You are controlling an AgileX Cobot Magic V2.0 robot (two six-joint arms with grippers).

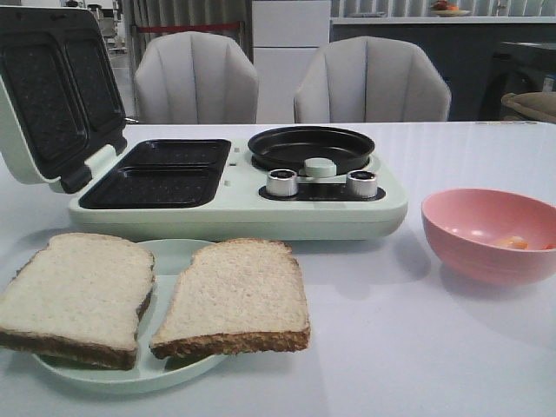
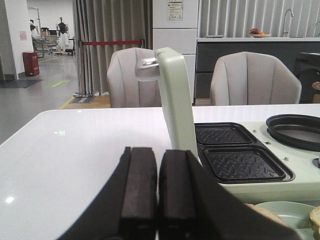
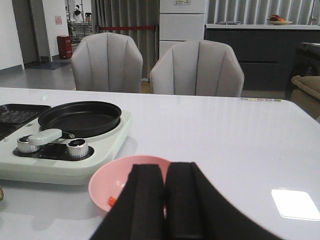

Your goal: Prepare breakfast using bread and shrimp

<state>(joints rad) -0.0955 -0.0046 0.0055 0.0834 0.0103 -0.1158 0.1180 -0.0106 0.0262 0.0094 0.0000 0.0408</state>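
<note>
Two square pale bread slices (image 1: 156,300) flat on a light-green plate (image 1: 174,256), near table (image 1: 391,347) edge, crusts nearward. Orange shrimp piece (image 1: 512,242) in pink bowl (image 1: 469,230). Left fingers (image 2: 137,200) and right fingers (image 3: 145,205) slightly apart.

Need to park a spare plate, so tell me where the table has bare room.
Bare tabletop lies right of the bread plate, in front of the pink bowl, and behind the bowl beside the breakfast maker. The left half is crowded.
</note>
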